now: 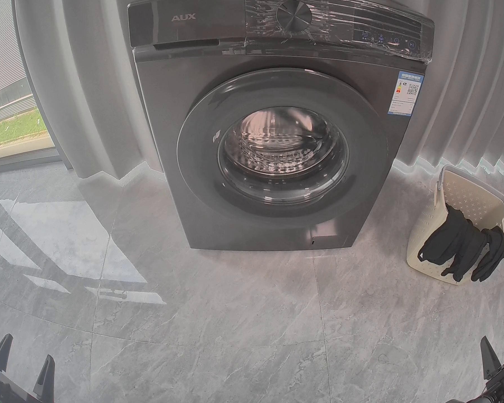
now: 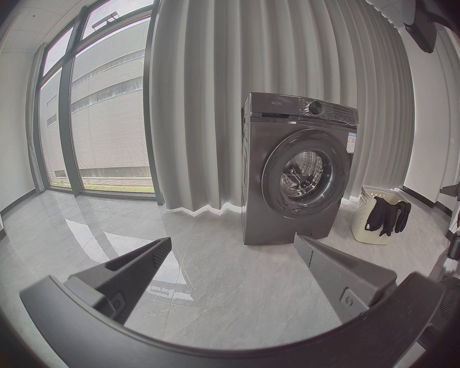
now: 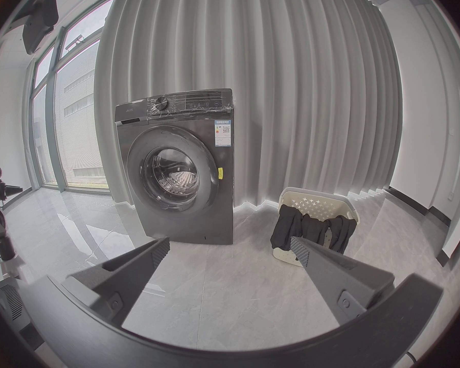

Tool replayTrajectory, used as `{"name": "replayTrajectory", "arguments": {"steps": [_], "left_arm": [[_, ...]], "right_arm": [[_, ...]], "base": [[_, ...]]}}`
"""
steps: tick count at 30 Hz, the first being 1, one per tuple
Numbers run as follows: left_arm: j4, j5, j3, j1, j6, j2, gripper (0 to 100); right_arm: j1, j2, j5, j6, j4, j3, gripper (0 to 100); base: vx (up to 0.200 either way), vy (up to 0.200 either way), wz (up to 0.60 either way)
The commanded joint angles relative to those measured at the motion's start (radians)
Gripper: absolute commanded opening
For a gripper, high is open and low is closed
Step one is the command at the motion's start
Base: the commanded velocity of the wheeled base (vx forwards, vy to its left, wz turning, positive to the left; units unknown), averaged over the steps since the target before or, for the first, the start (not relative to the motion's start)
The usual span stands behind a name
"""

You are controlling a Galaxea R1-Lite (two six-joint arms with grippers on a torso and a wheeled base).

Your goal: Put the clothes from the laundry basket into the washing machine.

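Black clothes (image 1: 463, 244) drape the near rim of the cream perforated plastic laundry basket (image 1: 428, 225), just right of the dark grey front-loading washing machine (image 1: 274, 141). Left gripper (image 1: 27, 349) and right gripper (image 1: 499, 331) hover near, fingers spread, empty.

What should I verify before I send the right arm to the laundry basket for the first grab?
1. The right pincer is open and empty: ok.
2. The left pincer is open and empty: ok.
3. The black clothes are easy to grasp: ok, they are draped over the front rim of the laundry basket.
4. The basket stands upright on the floor, to the robot's right of the washing machine: ok.
5. Its door is open for loading: not ok, it looks shut.
6. More clothes lie deeper in the basket: cannot tell.
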Motion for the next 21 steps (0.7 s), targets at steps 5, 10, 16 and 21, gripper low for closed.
{"name": "replayTrajectory", "arguments": {"steps": [5,10,16,21], "left_arm": [[0.0,-0.001,0.018,0.0,0.0,-0.013,100],[0.0,-0.001,0.018,0.0,0.001,-0.013,100],[0.0,-0.001,0.018,0.0,0.001,-0.013,100],[0.0,-0.001,0.018,0.0,0.001,-0.013,100]], "right_arm": [[0.001,-0.01,0.0,0.0,0.0,0.013,100],[-0.001,-0.01,0.0,0.0,0.002,0.013,100],[0.001,-0.01,0.0,0.0,0.002,0.013,100],[0.001,-0.01,0.0,0.0,0.0,0.013,100]], "base": [[0.0,0.0,0.0],[0.0,0.0,0.0],[0.0,0.0,0.0],[0.0,0.0,0.0]]}}
